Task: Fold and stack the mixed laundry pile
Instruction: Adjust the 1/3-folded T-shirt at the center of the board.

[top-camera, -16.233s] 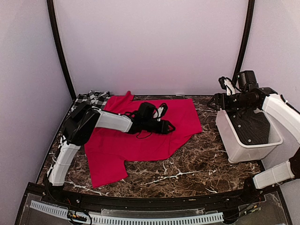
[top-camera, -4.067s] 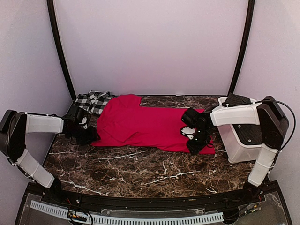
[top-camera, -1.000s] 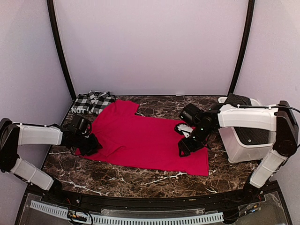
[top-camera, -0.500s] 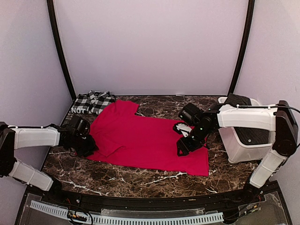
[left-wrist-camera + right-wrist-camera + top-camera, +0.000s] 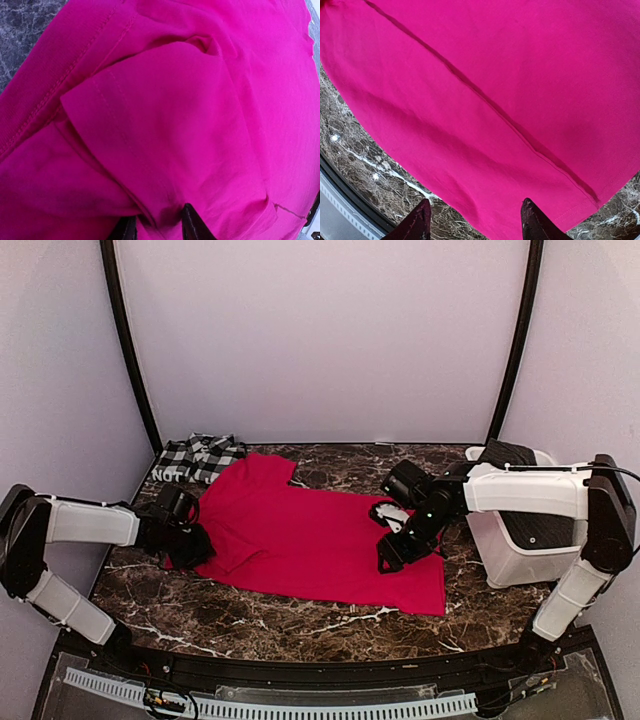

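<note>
Red garment (image 5: 310,540) now lies spread across the middle of the desk (image 5: 300,615), lower in the top view than a few seconds ago, when it sat nearer the back edge. You dragged it toward the bottom of the frame and flattened it. In the last second it barely moved, so the pull looks finished.

Your left hand (image 5: 190,543) is at the cloth's left edge, clamped on a puckered fold of red fabric, probably the sleeve. Your right hand (image 5: 388,558) is over the right part of the cloth near the hem, fingers apart and holding nothing.

Checked garment (image 5: 195,455) hasn't moved, crumpled at the upper left of the desk and untouched. White bin (image 5: 515,565) is at right.

My read: the spread is done and the first fold comes next. The checked piece is still unfolded, so it's early in the task.
</note>
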